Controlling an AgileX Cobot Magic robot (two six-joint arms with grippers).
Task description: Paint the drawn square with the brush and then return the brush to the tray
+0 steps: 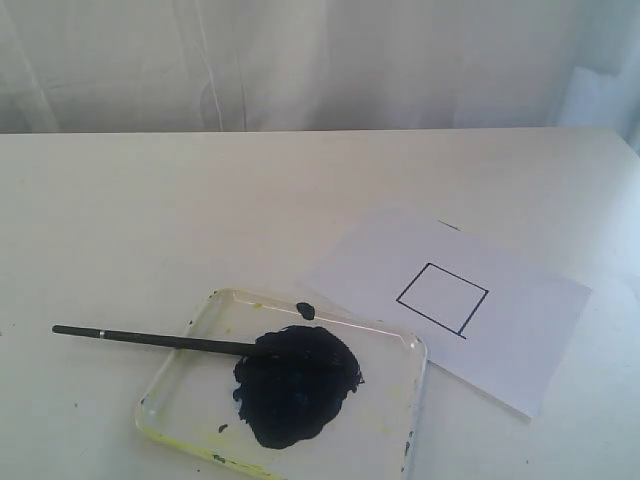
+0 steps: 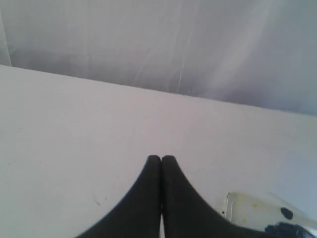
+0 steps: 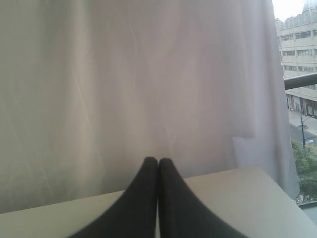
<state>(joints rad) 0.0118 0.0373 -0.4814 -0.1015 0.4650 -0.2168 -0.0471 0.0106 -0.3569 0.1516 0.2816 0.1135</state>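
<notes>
The drawn square (image 1: 442, 298) is a bare, tilted black outline on a white paper sheet (image 1: 520, 330) right of centre. The brush (image 1: 150, 339) lies across the left rim of the tray (image 1: 180, 395), its tip in the big blue-black paint blob (image 1: 295, 385), its handle end out over the table. A corner of the tray (image 2: 247, 210) shows in the left wrist view. My left gripper (image 2: 161, 158) is shut and empty above bare table. My right gripper (image 3: 158, 160) is shut and empty, facing the curtain. Neither gripper appears in the exterior view.
A small dark paint spot (image 1: 305, 310) sits at the tray's far rim. A white curtain (image 1: 300, 60) hangs behind the white table (image 1: 150, 210). Beyond the table's far right corner (image 3: 262, 173), a window shows buildings (image 3: 297, 59).
</notes>
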